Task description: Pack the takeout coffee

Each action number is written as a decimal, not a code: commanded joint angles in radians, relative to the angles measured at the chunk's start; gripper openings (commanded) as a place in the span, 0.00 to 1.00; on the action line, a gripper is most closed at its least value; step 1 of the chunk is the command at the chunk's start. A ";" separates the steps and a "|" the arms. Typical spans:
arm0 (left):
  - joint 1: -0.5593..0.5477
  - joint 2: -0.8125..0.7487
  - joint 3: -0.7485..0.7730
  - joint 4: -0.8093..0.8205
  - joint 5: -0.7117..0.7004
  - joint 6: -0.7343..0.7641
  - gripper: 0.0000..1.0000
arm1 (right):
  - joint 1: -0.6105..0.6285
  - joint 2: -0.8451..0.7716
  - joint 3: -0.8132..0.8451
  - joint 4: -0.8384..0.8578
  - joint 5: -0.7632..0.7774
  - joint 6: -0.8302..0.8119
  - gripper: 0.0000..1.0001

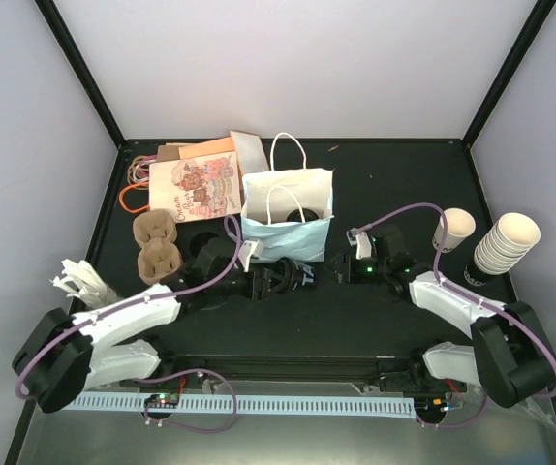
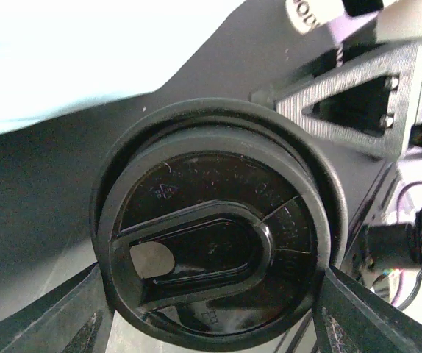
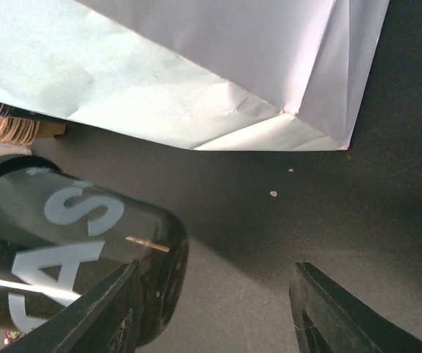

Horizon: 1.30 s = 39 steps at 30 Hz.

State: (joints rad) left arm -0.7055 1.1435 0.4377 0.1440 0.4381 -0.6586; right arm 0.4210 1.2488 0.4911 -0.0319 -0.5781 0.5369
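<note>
My left claw (image 1: 278, 280) straddles the coffee lying on its side, clamped or not I cannot tell, bag (image 1: 288, 208) at twelve o'clock; right claw (image 3: 222, 309) released.

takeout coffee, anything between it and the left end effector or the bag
nothing visible: the left end effector straddles the takeout coffee, and only bare table lies between it and the paper bag

White arm links (image 1: 128, 315), black joints (image 1: 50, 363), lilac cables (image 1: 404, 208), green wrist LEDs (image 1: 363, 248).
</note>
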 commanded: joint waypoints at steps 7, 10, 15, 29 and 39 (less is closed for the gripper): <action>-0.144 0.012 0.442 -1.078 -0.224 0.245 0.70 | 0.004 -0.028 -0.009 -0.060 -0.017 -0.065 0.58; -0.228 0.117 0.584 -1.228 -0.328 0.250 0.70 | 0.006 -0.025 -0.017 -0.063 -0.044 -0.075 0.59; -0.336 0.275 0.731 -1.321 -0.464 0.240 0.70 | 0.022 -0.036 -0.042 -0.046 -0.068 -0.070 0.59; -0.470 0.454 0.846 -1.309 -0.615 0.181 0.73 | 0.025 -0.088 -0.066 -0.057 -0.072 -0.068 0.59; -0.465 0.429 0.817 -1.273 -0.599 0.174 0.85 | 0.031 -0.076 -0.057 -0.054 -0.081 -0.071 0.59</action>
State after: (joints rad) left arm -1.1732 1.5906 1.2560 -1.1358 -0.1490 -0.4702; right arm 0.4435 1.1751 0.4313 -0.0948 -0.6388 0.4767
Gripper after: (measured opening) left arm 0.832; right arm 0.594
